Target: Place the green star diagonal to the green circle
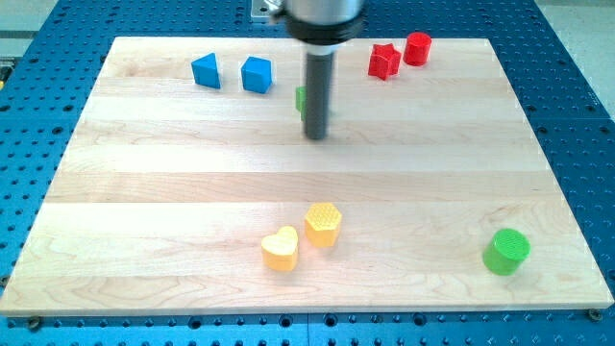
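Rod and tip come first: my tool is a straight dark rod with nothing on it to spread or pinch, and my tip (315, 136) rests on the bench (144, 192) in its upper middle part. Taking that tip as the landmark, a green block (301, 98) sits just up and to the view's left of it, almost wholly hidden behind the rod, so only a thin green sliver shows and I cannot make out its shape; it may well be the green star, but I cannot say whether the rod touches it.

Farther to the view's left of my tip, near the bench's top edge, stand two blue blocks side by side and apart: a blue cube (257, 74) nearer, and a blue block (206, 70) of unclear shape beyond it. Up and to the view's right of my tip lie a red star (383, 61) and, just past it, a red cylinder (417, 48).

Well below my tip, toward the view's bottom, a yellow hexagon (324, 224) and a yellow heart (280, 249) sit close together. The green circle (505, 251) stands far down to the view's right of my tip, alone near the bench's lower right corner.
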Action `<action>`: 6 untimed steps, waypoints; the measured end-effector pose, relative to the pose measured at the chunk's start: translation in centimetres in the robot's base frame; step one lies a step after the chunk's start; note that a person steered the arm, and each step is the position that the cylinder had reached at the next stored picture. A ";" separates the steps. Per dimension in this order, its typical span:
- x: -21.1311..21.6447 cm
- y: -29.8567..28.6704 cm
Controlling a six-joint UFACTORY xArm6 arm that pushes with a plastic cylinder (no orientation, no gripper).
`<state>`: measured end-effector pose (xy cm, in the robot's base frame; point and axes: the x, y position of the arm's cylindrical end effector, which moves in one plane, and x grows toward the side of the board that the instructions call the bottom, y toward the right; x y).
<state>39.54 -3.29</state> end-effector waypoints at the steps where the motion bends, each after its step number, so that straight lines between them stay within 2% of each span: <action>1: -3.1 -6.9; 2: -5.9 1.8; 3: -1.3 10.1; 4: 1.2 11.9; 5: -3.7 10.9; 6: -3.5 15.4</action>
